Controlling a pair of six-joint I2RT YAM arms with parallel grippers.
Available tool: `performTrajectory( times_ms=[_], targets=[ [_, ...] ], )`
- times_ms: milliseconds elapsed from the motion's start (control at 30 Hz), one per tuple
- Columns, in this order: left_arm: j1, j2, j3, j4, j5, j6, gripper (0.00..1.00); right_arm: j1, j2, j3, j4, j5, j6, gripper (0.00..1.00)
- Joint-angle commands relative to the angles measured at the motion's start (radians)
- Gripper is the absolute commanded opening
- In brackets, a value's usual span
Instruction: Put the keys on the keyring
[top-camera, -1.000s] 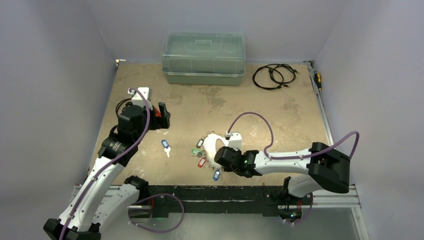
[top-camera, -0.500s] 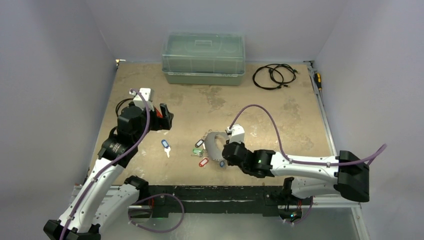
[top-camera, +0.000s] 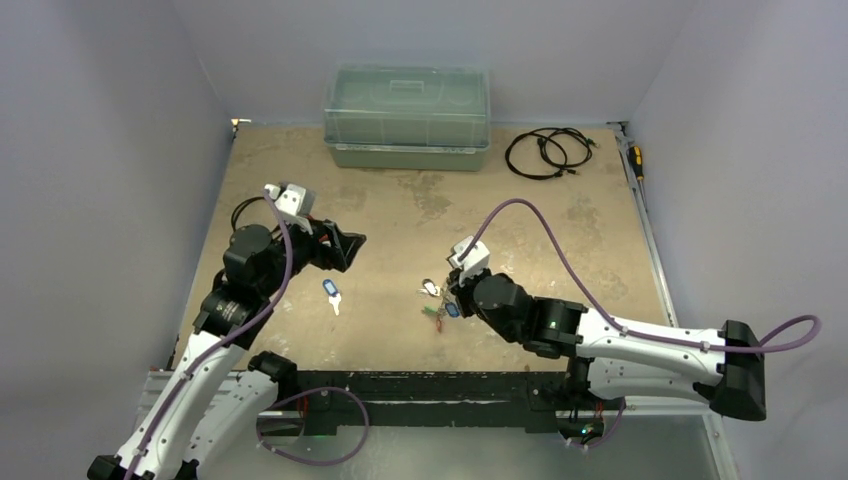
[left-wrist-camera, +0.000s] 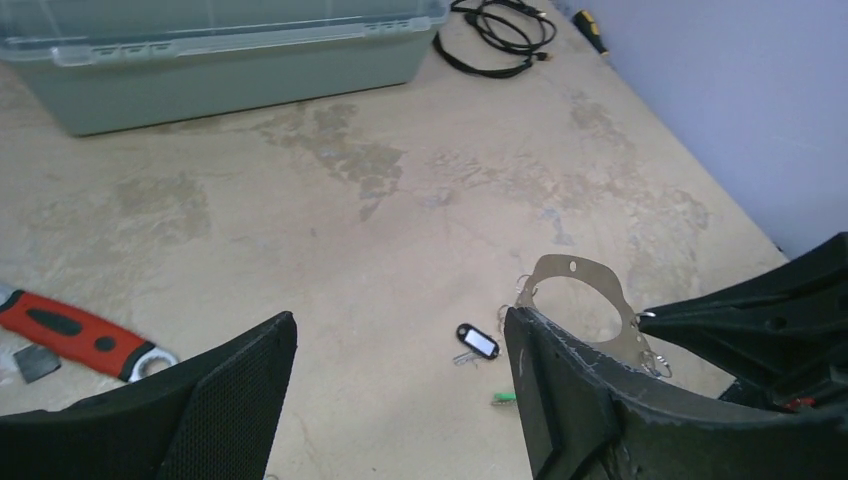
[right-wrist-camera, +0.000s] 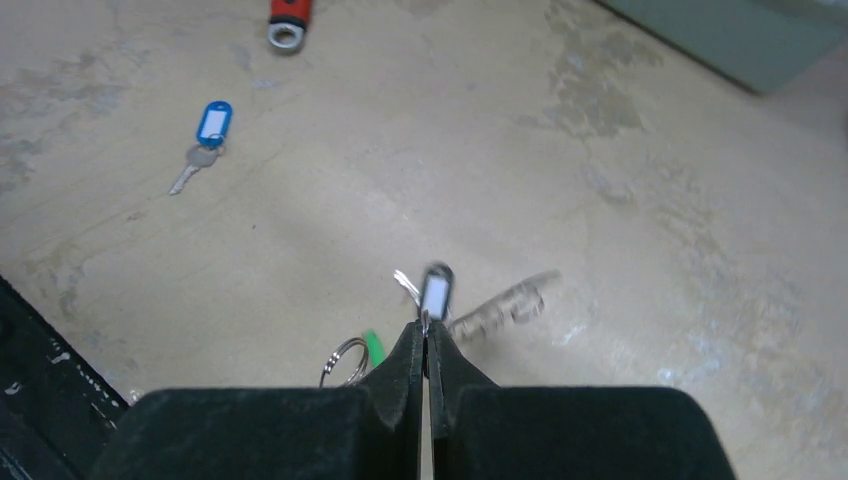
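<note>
My right gripper (top-camera: 452, 292) is shut on the keyring (left-wrist-camera: 583, 297), a flat silvery loop that shows face-on in the left wrist view. In the right wrist view its fingers (right-wrist-camera: 425, 330) are pressed together on the thin edge. Small split rings and tagged keys hang from the loop (top-camera: 437, 306). A black-tagged key (right-wrist-camera: 436, 291) and a green tag (right-wrist-camera: 372, 346) are just below the fingertips. A lone blue-tagged key (top-camera: 331, 291) lies on the table to the left, also in the right wrist view (right-wrist-camera: 211, 127). My left gripper (top-camera: 348, 246) is open and empty, pointing towards the keyring (left-wrist-camera: 400, 335).
A lidded translucent green bin (top-camera: 407, 117) stands at the back. A black cable coil (top-camera: 545, 151) and a yellow-handled screwdriver (top-camera: 635, 158) lie at the back right. A red-handled tool (left-wrist-camera: 62, 329) lies near the left gripper.
The right arm has swung its base end rightward and turned the keyring from flat to edge-on, dragging the keys along. The left gripper has turned right towards the keyring.
</note>
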Motion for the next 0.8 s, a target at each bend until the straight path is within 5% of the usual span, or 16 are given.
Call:
performTrajectory(
  times_ms=[0,500,767],
  targets=[
    [0.004,-0.007,-0.015,0.113,0.153,-0.023,0.74,0.003,-0.057,0.034,0.185,-0.128,-0.242,0.00],
    [-0.072,-0.066,-0.117,0.326,0.386,-0.068,0.66,0.003,-0.142,0.019,0.314,-0.715,-0.626,0.00],
    [-0.129,-0.107,-0.168,0.428,0.495,-0.078,0.58,0.002,-0.168,0.034,0.359,-0.844,-0.749,0.00]
  ],
)
